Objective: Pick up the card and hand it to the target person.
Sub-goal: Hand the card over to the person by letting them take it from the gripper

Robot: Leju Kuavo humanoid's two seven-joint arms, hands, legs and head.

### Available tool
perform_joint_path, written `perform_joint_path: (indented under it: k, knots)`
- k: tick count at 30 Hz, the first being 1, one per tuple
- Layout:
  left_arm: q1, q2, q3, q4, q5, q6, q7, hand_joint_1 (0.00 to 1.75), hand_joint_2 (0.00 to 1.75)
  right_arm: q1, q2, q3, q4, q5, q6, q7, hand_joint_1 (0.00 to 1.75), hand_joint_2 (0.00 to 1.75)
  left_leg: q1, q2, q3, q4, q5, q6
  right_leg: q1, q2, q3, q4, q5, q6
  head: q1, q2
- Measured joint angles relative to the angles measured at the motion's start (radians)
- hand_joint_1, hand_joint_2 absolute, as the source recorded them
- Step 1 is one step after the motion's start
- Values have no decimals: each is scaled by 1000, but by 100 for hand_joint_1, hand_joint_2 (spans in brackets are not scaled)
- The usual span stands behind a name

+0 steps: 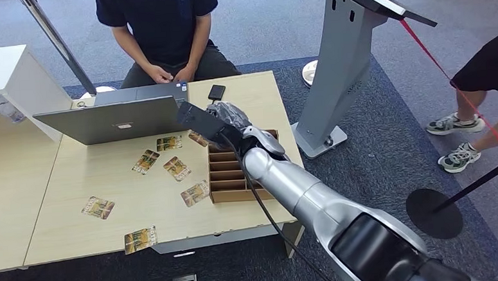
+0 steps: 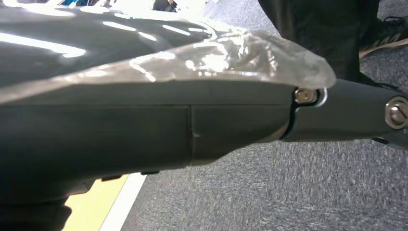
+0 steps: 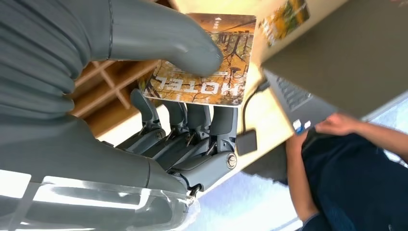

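While the right robot hand point(image 3: 159, 96) pinches the hotel card point(image 3: 204, 60) between thumb and fingers above the counter point(image 1: 107, 180), it should, I judge, keep the card level and reach toward the seated person point(image 1: 163, 29) beyond the laptop point(image 1: 113, 118).

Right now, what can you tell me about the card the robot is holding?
The hotel card is a flat, rounded-corner rectangle printed with an orange-brown tree scene and the word HOTEL. It looks like glossy plastic or coated paper. The right hand pinches it, thumb on the printed face and darker fingers beneath, lifted above the wooden divider tray and held out toward the seated person.
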Motion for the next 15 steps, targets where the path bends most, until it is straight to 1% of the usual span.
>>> perform_joint_path:
  k: [1, 4, 9, 15]
  knots:
    - [0, 0, 0, 0, -2, 0, 1, 0, 0, 0, 5, -5, 11, -19, 2, -8, 55, 175, 0, 0, 0, 0, 0, 0, 0, 0, 0, 0, 0, 0, 0, 0]
    - [0, -2, 0, 0, -7, 0, 2, 0, 0, 2, 21, -22, 40, -92, 20, -31, 4, 175, 0, 0, 0, 0, 0, 0, 0, 0, 0, 0, 0, 0, 0, 0]
    - [0, -4, 0, 0, -12, 0, 5, 0, 0, 18, 54, -65, 92, -282, 65, -86, 0, 175, 0, 0, 0, 0, 0, 0, 0, 0, 0, 0, 0, 0, 0, 0]
    - [1, -6, 0, 0, -12, 1, 6, 0, 0, 27, 73, -96, 121, -345, 74, -129, 0, 175, 0, 0, 0, 0, 0, 0, 0, 0, 0, 0, 0, 0, 0, 0]
